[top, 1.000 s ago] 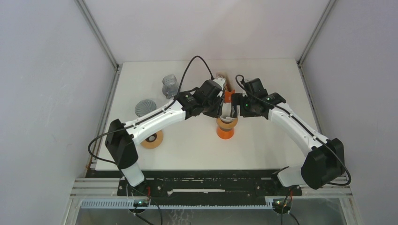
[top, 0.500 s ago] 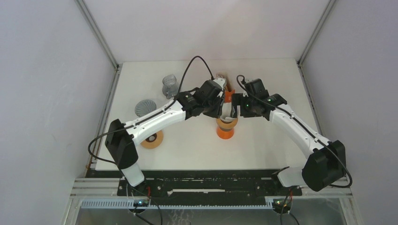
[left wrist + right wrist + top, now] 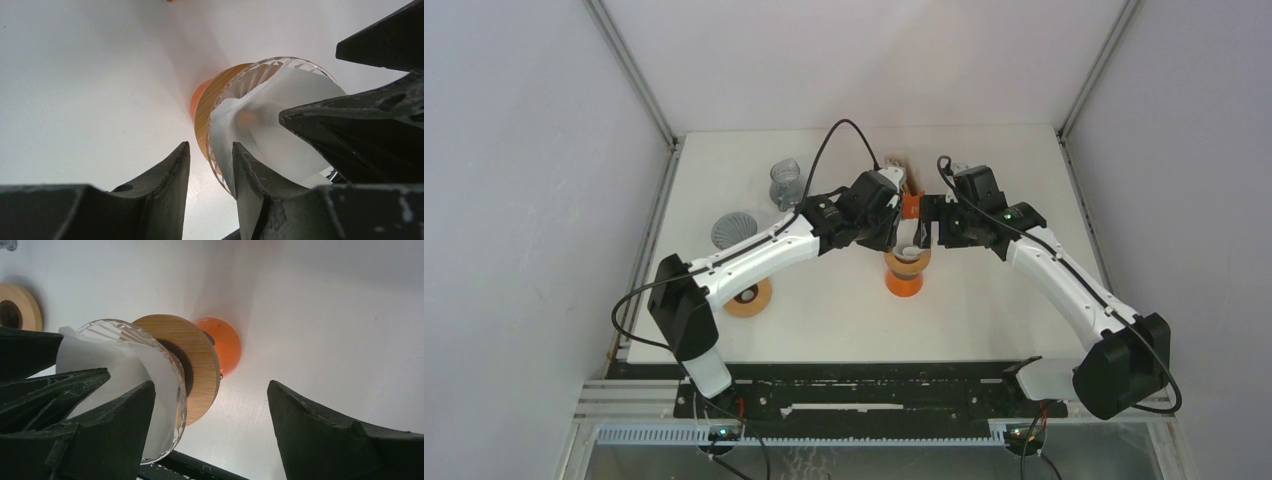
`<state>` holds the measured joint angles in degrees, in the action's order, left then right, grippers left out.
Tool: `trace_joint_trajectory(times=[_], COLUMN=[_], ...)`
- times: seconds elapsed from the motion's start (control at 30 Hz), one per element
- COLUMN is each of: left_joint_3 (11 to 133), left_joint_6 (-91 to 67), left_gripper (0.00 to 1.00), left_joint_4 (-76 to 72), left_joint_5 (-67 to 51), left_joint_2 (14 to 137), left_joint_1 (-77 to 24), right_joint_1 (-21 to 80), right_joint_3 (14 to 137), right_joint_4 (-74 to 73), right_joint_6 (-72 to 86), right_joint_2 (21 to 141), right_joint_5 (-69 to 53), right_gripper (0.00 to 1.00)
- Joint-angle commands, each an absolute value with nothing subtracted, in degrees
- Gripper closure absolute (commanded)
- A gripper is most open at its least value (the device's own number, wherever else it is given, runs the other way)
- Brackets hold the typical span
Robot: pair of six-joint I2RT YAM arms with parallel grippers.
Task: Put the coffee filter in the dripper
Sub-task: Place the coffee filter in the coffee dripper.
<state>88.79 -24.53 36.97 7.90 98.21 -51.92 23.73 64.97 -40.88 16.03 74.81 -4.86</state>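
Observation:
The glass dripper (image 3: 243,79) with its wooden collar (image 3: 200,360) stands on an orange base (image 3: 904,281) mid-table. The white coffee filter (image 3: 285,112) lies inside it, a little crumpled, one edge standing above the rim (image 3: 100,355). My left gripper (image 3: 210,146) is partly open and straddles the dripper's rim, one finger inside against the paper and one outside, with table showing between them. From the other side my right gripper (image 3: 211,385) stands wide open, with one finger over the filter and the other over the table. In the top view both grippers (image 3: 892,240) (image 3: 928,232) meet over the dripper.
A clear glass cup (image 3: 786,183) and a grey ribbed cone (image 3: 734,228) stand at the left. A wooden ring (image 3: 748,297) lies nearer the front left. An orange holder (image 3: 911,203) stands just behind the dripper. Walls close in the table's sides.
My right arm has shifted a little to the right and back from the dripper, its gripper still wide. The left gripper and the filter have stayed where they were.

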Motion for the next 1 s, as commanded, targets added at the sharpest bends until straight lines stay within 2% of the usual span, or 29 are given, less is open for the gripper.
trace_joint_trajectory(times=[0.0,0.97], left_joint_3=[89.79,91.51], left_joint_6=[-24.04,-25.26], left_gripper=[0.58,0.48], left_joint_4=[37.00,34.69], left_joint_5=[9.14,9.59], left_joint_2=[97.00,93.11], left_joint_1=[-52.12,-51.25], right_joint_1=[23.49,23.15], right_joint_3=[66.64,66.62], right_joint_4=[-38.28,-37.71], right_joint_6=[16.74,16.69], right_joint_2=[72.26,71.07], right_joint_5=[-6.16,-6.46], right_gripper=[0.09,0.09])
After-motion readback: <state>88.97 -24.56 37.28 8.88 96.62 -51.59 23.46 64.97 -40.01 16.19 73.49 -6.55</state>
